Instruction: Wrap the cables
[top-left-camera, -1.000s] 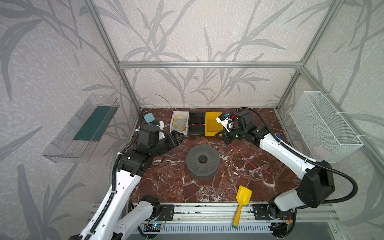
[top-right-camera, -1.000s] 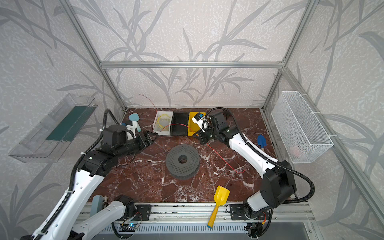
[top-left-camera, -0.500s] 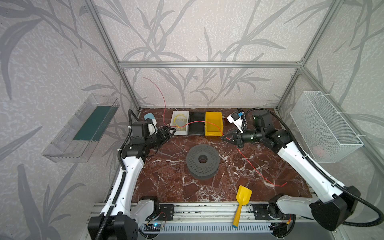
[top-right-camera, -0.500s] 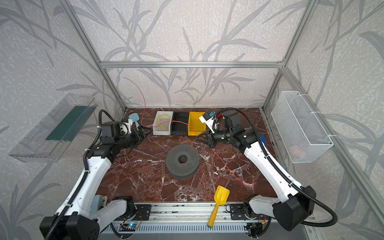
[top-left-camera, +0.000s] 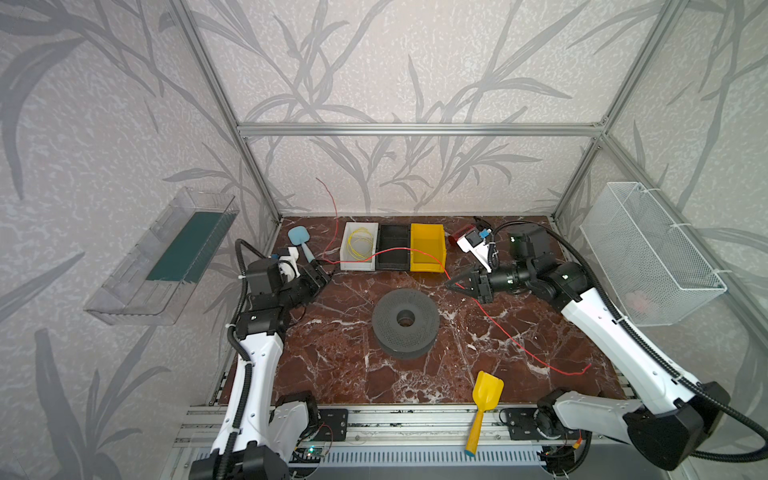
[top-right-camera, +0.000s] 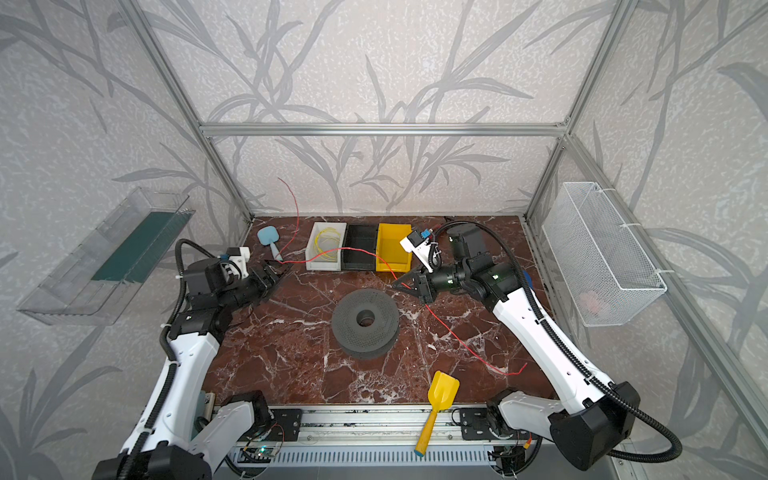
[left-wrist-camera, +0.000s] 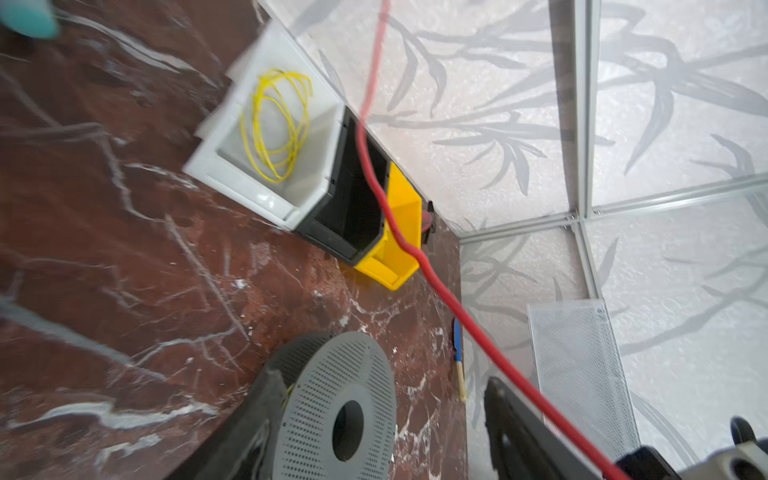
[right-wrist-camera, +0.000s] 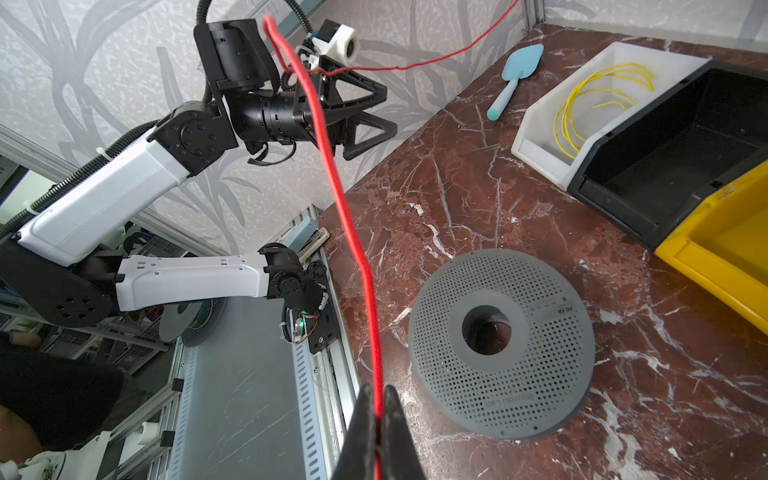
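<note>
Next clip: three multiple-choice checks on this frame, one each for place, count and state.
1. Where does the yellow cable lie?
A) white bin
B) black bin
C) yellow bin
2. How many bins stand in the back row?
A) two
B) three
C) four
3. The right hand is:
A) open, empty
B) shut on the red cable
C) shut on the yellow cable
Key: 1 A, its loops sit coiled inside that bin; 2 B, three stand side by side; 3 B, the right wrist view shows it pinching that cable.

Cable (top-left-camera: 399, 249) crosses the bins (top-left-camera: 392, 266) — spool (top-left-camera: 386, 330) lies before them.
</note>
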